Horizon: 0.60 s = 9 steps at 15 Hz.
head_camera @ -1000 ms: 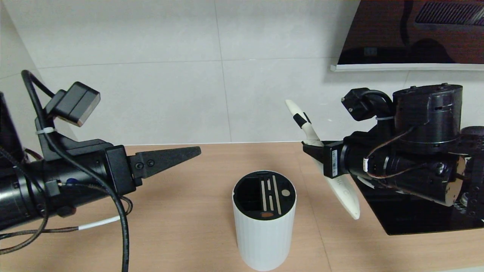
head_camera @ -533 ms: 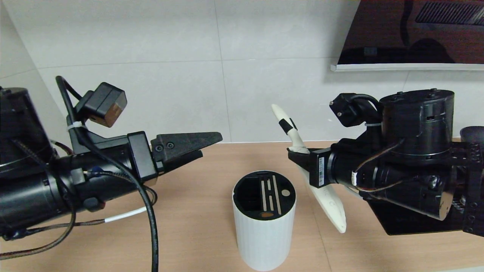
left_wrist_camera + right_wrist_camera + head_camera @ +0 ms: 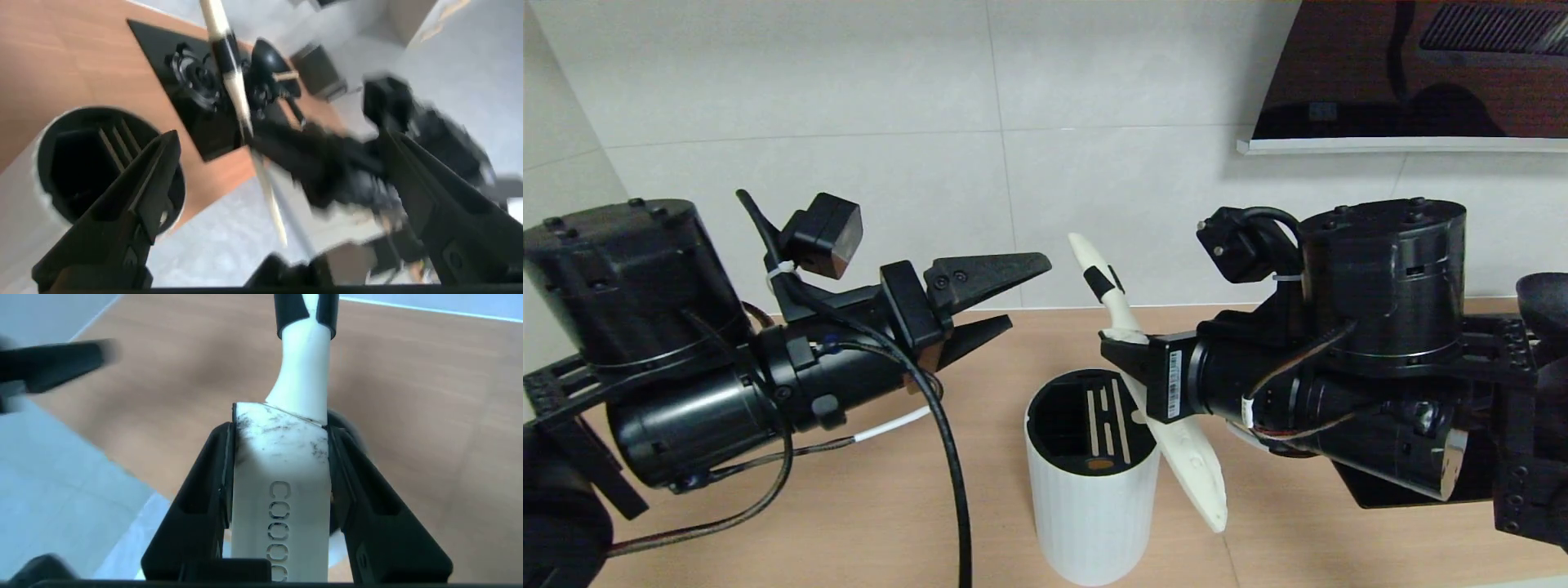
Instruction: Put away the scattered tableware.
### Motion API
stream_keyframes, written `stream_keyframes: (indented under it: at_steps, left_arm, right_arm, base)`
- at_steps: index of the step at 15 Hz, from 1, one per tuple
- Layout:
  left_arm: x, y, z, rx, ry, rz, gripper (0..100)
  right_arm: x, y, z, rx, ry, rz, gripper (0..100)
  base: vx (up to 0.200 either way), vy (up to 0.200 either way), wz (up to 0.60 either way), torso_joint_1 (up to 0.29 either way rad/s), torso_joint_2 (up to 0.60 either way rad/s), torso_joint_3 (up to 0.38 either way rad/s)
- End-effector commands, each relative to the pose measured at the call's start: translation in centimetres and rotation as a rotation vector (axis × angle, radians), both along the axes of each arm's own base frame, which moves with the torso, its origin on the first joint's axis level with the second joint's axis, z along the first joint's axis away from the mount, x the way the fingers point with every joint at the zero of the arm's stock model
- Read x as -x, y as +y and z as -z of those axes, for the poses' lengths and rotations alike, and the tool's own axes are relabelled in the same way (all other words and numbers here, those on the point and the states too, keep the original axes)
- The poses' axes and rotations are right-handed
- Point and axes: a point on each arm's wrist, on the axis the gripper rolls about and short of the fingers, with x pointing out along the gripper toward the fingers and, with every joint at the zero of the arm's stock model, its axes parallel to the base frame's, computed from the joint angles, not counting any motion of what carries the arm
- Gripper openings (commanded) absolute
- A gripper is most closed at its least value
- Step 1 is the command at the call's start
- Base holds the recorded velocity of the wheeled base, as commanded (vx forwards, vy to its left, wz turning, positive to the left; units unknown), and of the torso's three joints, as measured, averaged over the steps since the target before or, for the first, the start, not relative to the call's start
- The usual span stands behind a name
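- Knife (image 3: 1194, 467): clamped in right gripper (image 3: 1127, 355) where handle meets blade. Held in the air and tilted, with handle up toward wall and blade tip low beside holder (image 3: 1092, 506). Cannot tell whether blade is over the rim or in front of it.
- Step in hand, as judged: bringing knife to left gripper for a handover. Not yet in any slot.
- Next move, likely: calls for closing left gripper on the knife's handle, with right letting go only once left has hold.
- Left gripper (image 3: 1029, 291): jaws apart and holding nothing, up over counter (image 3: 866, 523), near knife's handle end.
- Look: mostly white. Long slim blade with a row of small oval marks and dark specks near the heel, black band round handle.
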Motion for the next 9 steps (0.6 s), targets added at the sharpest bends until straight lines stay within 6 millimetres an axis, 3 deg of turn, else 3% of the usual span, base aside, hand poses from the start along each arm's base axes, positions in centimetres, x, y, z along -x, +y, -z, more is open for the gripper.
stream_keyframes:
  at_steps: [1, 9]
  left_arm:
    - [-0.8, -1.6, 1.4, -0.015, 0.027, -0.005, 100]
    - [-1.3, -3.0, 2.5, -0.018, 0.031, -0.008, 100]
  right_arm:
    - [0.4, 0.7, -0.1, -0.022, 0.012, -0.018, 0]
    - [1.9, 2.2, 0.1, -0.043, 0.04, -0.08, 0]
  base:
    - [0.0, 0.0, 0.0, 0.0, 0.0, 0.0]
    - [0.0, 0.0, 0.0, 0.0, 0.0, 0.0]
